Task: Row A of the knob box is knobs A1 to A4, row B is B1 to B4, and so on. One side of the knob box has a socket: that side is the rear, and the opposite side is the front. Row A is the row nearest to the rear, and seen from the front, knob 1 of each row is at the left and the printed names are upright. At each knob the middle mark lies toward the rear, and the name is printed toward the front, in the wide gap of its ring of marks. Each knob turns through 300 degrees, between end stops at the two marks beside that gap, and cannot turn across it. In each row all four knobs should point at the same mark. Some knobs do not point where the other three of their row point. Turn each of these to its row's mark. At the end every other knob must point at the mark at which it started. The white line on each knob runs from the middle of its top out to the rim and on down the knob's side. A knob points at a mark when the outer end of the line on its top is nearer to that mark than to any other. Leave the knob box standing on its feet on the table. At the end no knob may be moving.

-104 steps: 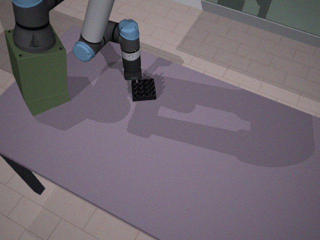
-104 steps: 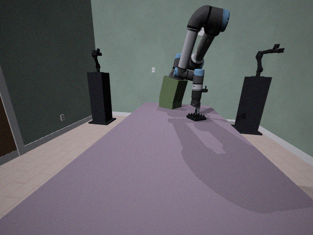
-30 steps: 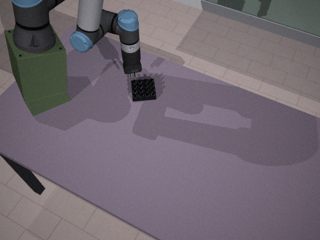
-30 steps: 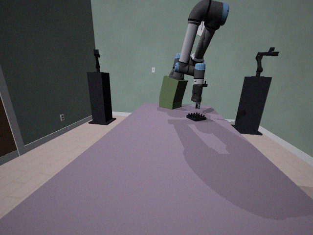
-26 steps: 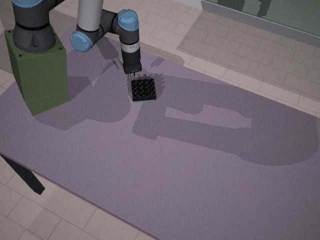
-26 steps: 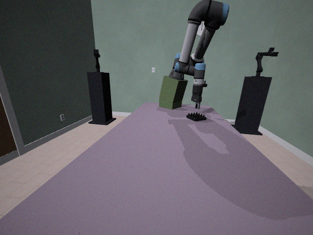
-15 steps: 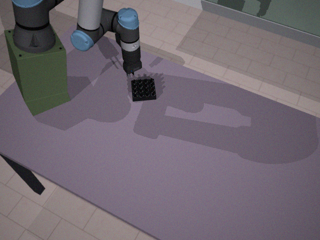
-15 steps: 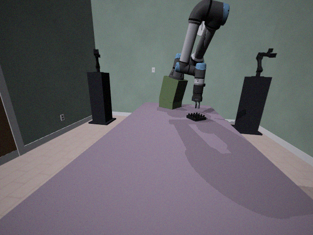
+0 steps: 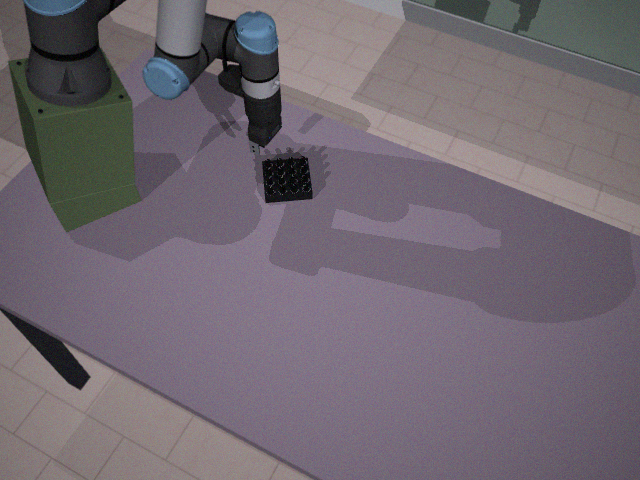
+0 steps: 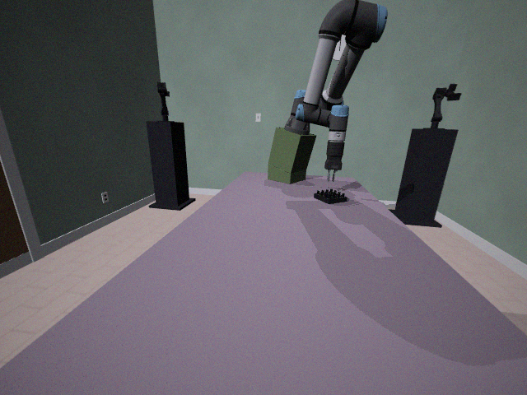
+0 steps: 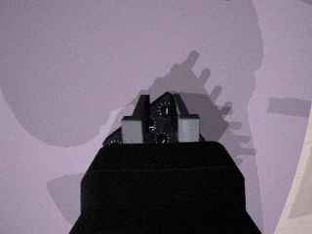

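The pincer [image 9: 254, 149] [image 10: 331, 180] [image 11: 160, 106] is released: its 2 fingers stand apart, with a moderate gap, and nothing is held in it. It hangs with the fingers downward, above the table and higher than the knobs, and it touches none of them.

The knob box [image 9: 287, 178] [image 10: 330, 198] [image 11: 157, 108] is the nearest thing. It stands on the table, and in the top view it lies just to the right and to the near side of the fingertips. It is black, with small dark knobs in 4 rows of 4. In the wrist view, a part of this box shows between the 2 fingers, with rings of white marks; the pincer's body hides the rest. The printed names are too small to read, so I cannot tell which knob points differently.

The arm [image 9: 261, 67] [image 10: 321, 72], grey with blue caps, comes down to the pincer from above. Its green pedestal [image 9: 87, 155] [image 10: 282, 159] is at the left of the box in both room views. The table [image 9: 310, 361] [image 10: 191, 297] [image 11: 58, 49] is purple, and the shadow of the arm lies over it. On the floor, 1 black pillar [image 10: 165, 163] is at the left and 1 black pillar [image 10: 426, 174] at the right.

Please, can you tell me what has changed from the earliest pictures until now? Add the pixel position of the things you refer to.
The pincer [image 9: 258, 150] [image 10: 331, 180] [image 11: 160, 106] has risen from just over the knob box [image 9: 288, 198] [image 10: 329, 200] [image 11: 156, 108] and turned about its upright axis. Now it is open, holding nothing; whether it gripped a knob earlier, I cannot tell. The box stayed in place. Knob directions are too small to compare.
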Robot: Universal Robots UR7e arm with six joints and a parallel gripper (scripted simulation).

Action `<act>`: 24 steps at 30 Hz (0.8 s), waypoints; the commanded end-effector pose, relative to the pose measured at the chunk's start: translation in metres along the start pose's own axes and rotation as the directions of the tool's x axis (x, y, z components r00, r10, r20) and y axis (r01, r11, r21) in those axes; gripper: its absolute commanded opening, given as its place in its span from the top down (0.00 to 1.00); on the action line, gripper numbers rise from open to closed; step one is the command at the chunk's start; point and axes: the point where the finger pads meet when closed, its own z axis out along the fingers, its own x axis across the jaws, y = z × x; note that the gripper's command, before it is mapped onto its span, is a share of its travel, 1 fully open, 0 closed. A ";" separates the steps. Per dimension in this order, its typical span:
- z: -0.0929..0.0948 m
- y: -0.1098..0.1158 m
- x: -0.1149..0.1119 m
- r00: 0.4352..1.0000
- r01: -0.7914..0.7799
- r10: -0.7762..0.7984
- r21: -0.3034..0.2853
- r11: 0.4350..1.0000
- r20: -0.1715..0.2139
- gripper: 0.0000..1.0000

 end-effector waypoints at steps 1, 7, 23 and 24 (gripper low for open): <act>-0.001 -0.001 -0.001 0.988 0.156 -0.156 0.001 0.988 -0.006 0.54; -0.002 -0.001 -0.003 0.950 0.312 -0.312 0.000 0.950 -0.006 0.54; -0.005 0.001 -0.006 0.683 0.731 -0.731 -0.003 0.683 -0.006 0.54; -0.006 0.001 -0.007 0.649 0.761 -0.761 -0.003 0.649 -0.005 0.54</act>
